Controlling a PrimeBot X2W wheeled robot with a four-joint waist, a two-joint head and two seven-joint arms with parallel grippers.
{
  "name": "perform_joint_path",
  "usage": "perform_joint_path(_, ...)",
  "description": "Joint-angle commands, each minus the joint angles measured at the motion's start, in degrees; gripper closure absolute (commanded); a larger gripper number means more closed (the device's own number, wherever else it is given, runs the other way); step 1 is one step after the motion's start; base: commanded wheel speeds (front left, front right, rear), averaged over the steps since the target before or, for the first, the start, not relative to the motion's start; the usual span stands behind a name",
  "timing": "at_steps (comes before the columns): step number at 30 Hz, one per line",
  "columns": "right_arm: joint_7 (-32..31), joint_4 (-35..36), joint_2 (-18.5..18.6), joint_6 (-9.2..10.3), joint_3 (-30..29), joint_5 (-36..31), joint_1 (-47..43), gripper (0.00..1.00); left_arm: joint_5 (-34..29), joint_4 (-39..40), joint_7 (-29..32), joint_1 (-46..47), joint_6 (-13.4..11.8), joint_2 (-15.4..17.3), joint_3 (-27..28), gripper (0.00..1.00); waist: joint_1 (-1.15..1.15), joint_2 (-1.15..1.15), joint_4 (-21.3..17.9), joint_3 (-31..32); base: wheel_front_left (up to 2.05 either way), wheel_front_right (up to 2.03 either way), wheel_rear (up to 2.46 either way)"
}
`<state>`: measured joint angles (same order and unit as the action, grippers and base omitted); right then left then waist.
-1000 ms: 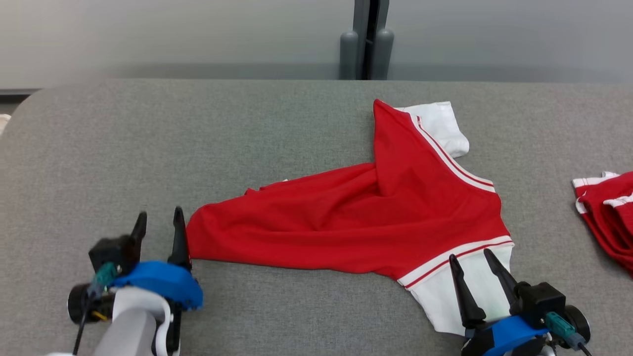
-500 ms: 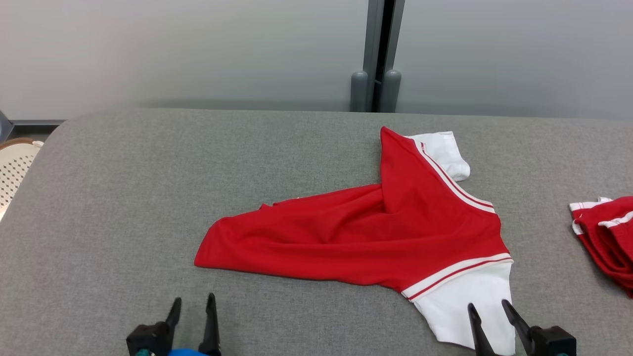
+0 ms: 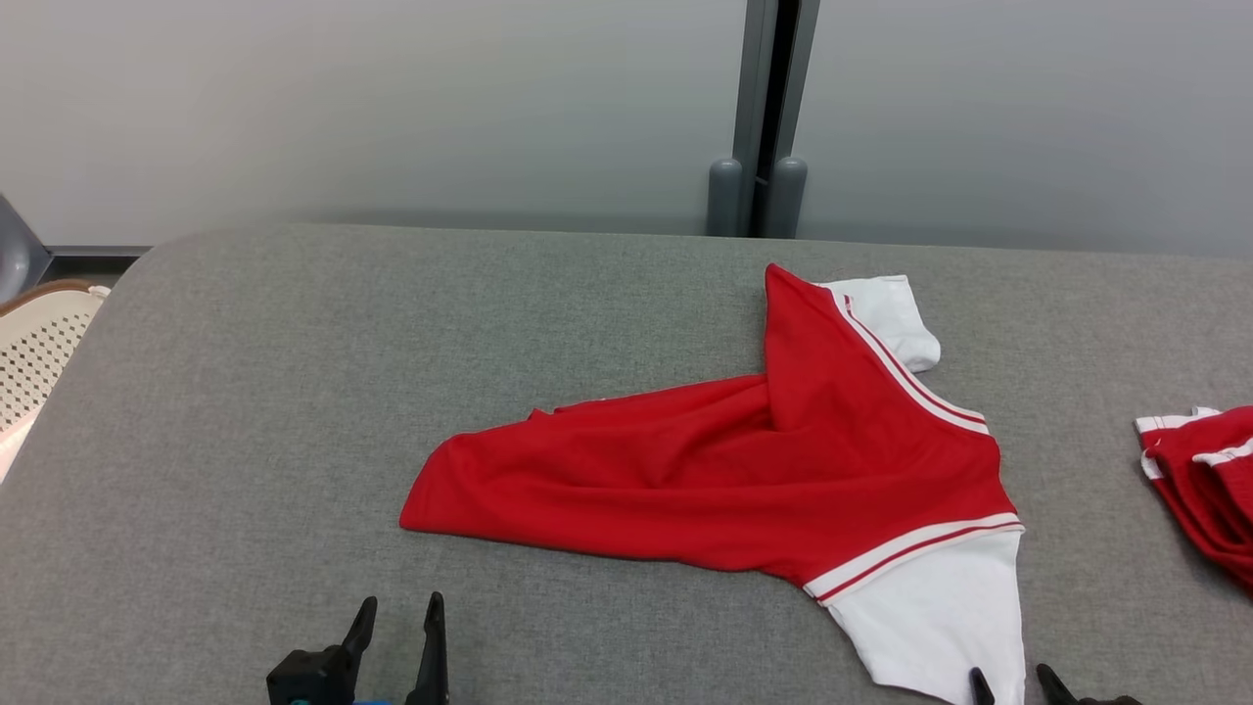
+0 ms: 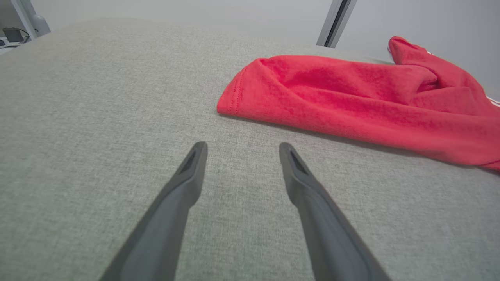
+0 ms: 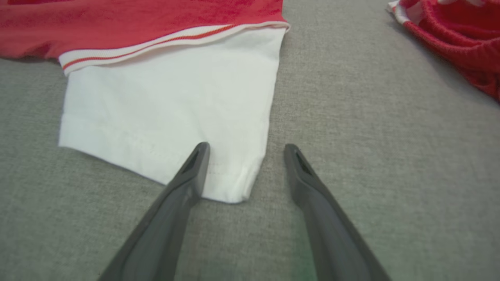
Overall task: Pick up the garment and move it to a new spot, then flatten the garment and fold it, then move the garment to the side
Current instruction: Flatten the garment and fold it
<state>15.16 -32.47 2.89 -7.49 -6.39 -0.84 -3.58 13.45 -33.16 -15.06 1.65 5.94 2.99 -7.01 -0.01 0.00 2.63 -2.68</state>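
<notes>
Nearest the robot, the left claw sits at the lower left of the head view, its two dark fingers apart and empty, over bare grey worktop; the left wrist view shows the red hem of the garment just ahead and to the right of the fingertips, clear of them. At the lower right, the right claw is likewise spread and holds nothing. In the right wrist view its left finger overlaps the hem of the near white sleeve, whose corner lies between the two fingers; whether there is contact cannot be told. The garment, a red T-shirt with white sleeves and red-and-white striped trim, lies right of the worktop's centre. Its body is wrinkled and partly folded over itself, the red hem end pointing left and the near sleeve lying flat towards the robot. The far white sleeve projects behind a raised red fold. A second red-and-white garment lies bunched at the worktop's right edge, well apart from the first. Beyond the worktop's left corner stands a cream perforated item; behind the worktop is a pale wall with a grey vertical post.
</notes>
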Motion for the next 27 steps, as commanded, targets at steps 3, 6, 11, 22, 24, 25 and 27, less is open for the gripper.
perform_joint_path(3,-0.2,-3.4,0.0,0.0,1.4,0.7,1.1,0.0,0.4,0.4,-0.1,0.6,0.3,-0.1,-0.3,0.0,0.01,0.0,0.1,0.2,0.0,0.0,0.0)
perform_joint_path(6,-0.4,-6.0,-0.3,-0.08,4.2,2.3,1.4,0.85,0.7,0.6,-0.1,0.1,0.5,-0.1,-0.6,0.0,0.01,0.0,0.2,0.3,0.0,0.0,0.0)
perform_joint_path(11,0.0,-1.1,-0.2,-0.06,9.6,9.5,3.8,1.0,1.1,0.6,-0.1,-0.1,0.5,-0.1,-1.0,0.0,0.01,0.0,0.4,0.3,0.0,0.0,0.0)
perform_joint_path(22,0.1,22.2,0.7,-0.01,25.9,18.7,28.0,1.0,1.8,0.1,-0.1,-0.1,0.7,-0.1,-4.0,0.0,0.01,0.0,2.3,1.8,0.0,0.0,0.0)
perform_joint_path(24,-0.6,20.7,1.1,-0.01,27.9,19.1,34.3,1.0,2.3,-0.1,-0.2,-0.4,0.7,-0.1,-5.6,0.0,0.01,0.0,3.3,2.3,0.0,0.0,0.0)
perform_joint_path(25,-1.0,19.6,1.4,-0.01,28.7,18.8,37.2,1.0,2.7,-0.2,-0.2,-0.6,0.7,-0.1,-6.4,0.0,0.01,0.0,3.9,2.6,0.0,0.0,0.0)
perform_joint_path(27,-1.7,17.3,1.5,-0.01,30.4,18.4,42.5,1.0,3.5,-0.2,-0.1,-0.7,0.5,-0.1,-8.1,0.0,0.01,0.0,5.1,2.9,0.0,0.0,0.0)
